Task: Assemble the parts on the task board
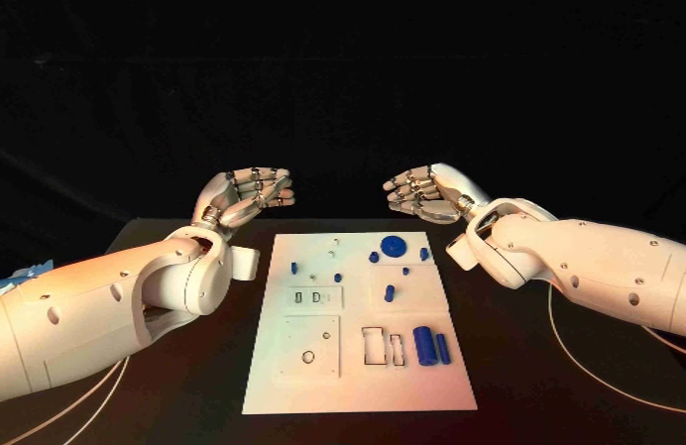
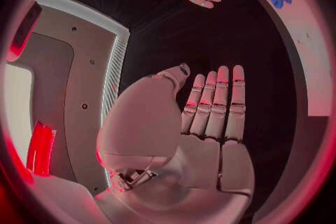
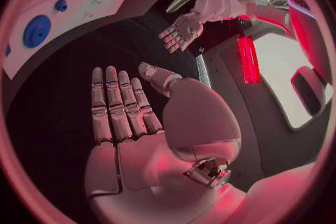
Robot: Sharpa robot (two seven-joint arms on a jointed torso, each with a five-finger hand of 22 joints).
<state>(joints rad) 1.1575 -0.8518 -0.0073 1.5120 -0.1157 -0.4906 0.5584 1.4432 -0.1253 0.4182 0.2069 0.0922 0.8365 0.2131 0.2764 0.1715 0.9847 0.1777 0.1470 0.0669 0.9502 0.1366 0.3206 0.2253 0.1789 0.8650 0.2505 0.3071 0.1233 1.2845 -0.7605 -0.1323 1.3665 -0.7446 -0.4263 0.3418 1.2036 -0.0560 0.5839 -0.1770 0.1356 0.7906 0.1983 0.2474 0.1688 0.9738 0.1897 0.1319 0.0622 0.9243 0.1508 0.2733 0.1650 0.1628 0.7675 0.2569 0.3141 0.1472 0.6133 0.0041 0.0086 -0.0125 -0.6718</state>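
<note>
Blue parts lie scattered on the white board (image 1: 358, 386) at the middle of the black table (image 1: 572, 386): a round disc (image 1: 394, 243) near the far edge, small pegs (image 1: 389, 291) around mid-board, and two cylinders (image 1: 424, 345) lying side by side near the front right. All look like small, rigid, light plastic pieces, probably smooth and apt to roll or slip; the cylinders are best pinched across their middle, the disc by its rim. Outlined recesses (image 1: 373, 346) mark likely seats, though their depth and fit are too small to judge. Left hand (image 1: 246, 194) and right hand (image 1: 427, 191) hover beyond the board's far edge, well apart from the parts; the wrist views show both palms flat, fingers extended together, holding nothing. The smallest pieces cannot be told apart by shape.
</note>
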